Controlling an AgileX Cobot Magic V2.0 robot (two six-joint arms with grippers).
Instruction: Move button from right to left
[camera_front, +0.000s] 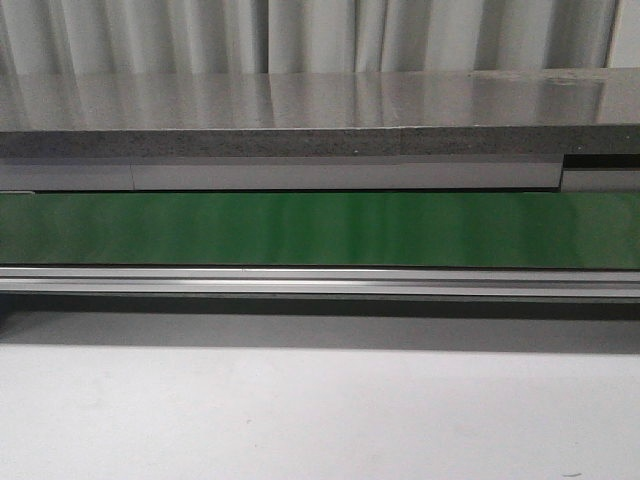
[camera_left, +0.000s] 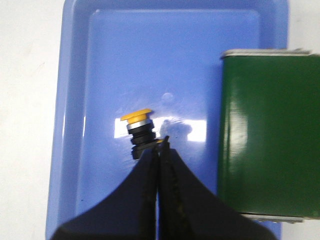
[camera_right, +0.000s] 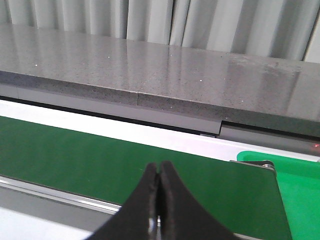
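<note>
Up close, the left gripper (camera_left: 160, 150) has its black fingers pressed together over a blue tray (camera_left: 75, 75), their tips just beside the button (camera_left: 139, 131), which lies on the tray floor with its orange-yellow cap tilted away from them. Beside the tray runs the end of a green belt (camera_left: 267, 135). The right gripper (camera_right: 159, 172) is likewise closed on nothing, hanging above the same belt before a grey stone counter (camera_right: 150, 65).

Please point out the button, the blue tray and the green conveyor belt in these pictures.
button (camera_left: 137, 125): left wrist view, on the silver collar just under its orange-yellow cap.
blue tray (camera_left: 75, 75): left wrist view, on its side wall.
green conveyor belt (camera_front: 320, 228): front view, on the middle of its bare surface.
</note>
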